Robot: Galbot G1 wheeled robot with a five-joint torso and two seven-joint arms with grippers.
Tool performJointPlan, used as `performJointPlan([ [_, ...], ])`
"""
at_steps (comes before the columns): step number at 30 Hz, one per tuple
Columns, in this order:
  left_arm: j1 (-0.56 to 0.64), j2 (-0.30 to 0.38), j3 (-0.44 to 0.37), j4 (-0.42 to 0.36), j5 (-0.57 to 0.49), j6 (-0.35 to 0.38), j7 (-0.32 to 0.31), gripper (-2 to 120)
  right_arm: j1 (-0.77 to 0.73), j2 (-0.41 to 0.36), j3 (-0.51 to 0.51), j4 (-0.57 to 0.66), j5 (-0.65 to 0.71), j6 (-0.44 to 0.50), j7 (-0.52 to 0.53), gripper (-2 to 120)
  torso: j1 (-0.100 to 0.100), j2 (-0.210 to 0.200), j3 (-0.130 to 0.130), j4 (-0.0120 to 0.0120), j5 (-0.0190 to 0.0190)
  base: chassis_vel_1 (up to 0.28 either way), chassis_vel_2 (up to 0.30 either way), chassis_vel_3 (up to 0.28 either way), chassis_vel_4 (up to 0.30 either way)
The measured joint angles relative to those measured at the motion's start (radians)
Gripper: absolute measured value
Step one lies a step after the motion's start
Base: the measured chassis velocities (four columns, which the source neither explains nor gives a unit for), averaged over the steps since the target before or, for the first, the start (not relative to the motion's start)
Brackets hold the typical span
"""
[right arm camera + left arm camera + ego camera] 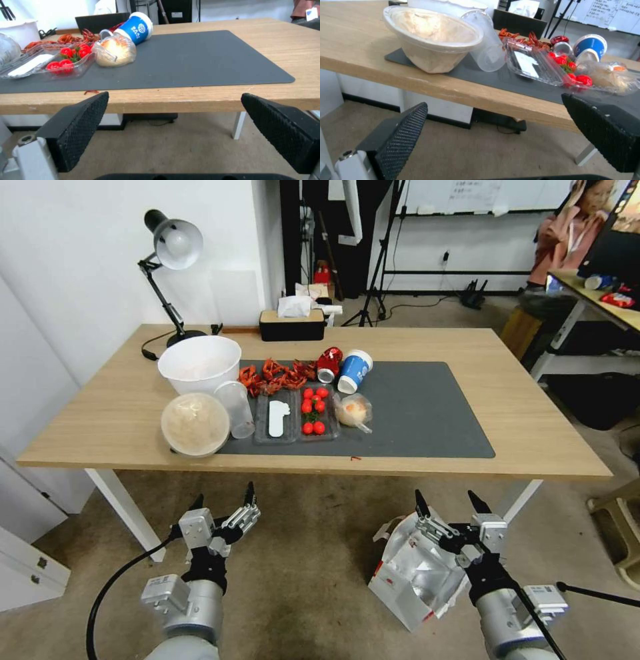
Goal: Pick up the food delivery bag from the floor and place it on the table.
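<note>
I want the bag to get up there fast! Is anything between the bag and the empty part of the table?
Nothing visible blocks it. The bag lies on the floor under the open right gripper. Above it, the table's right side and the mat there are bare; the food sits left.

Not much you can actually read here. The blue paper cup [136, 28] lying on its side on the grey mat [200, 60], up around 11 o'clock from the mat's middle, has a small round white logo and a few white characters down its side, but they're too small to make out. The whiteboard [613, 15] at the back, toward 1 o'clock, is covered in handwritten lines, none legible. The bag [417, 573] on the floor shows a red patch near its base, no readable words.
</note>
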Motion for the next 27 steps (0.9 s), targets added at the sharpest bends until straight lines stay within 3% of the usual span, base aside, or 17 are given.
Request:
performJointPlan([
  [27, -0.015, 0.012, -0.008, 0.013, -0.038, 0.012, 0.007, 100, 0.017, -0.003, 0.004, -0.033, 0.008, 0.007, -0.004, 100, -0.061, -0.137, -0.076, 0.0000, 0.0000, 0.000, 0.000, 0.000, 0.000],
])
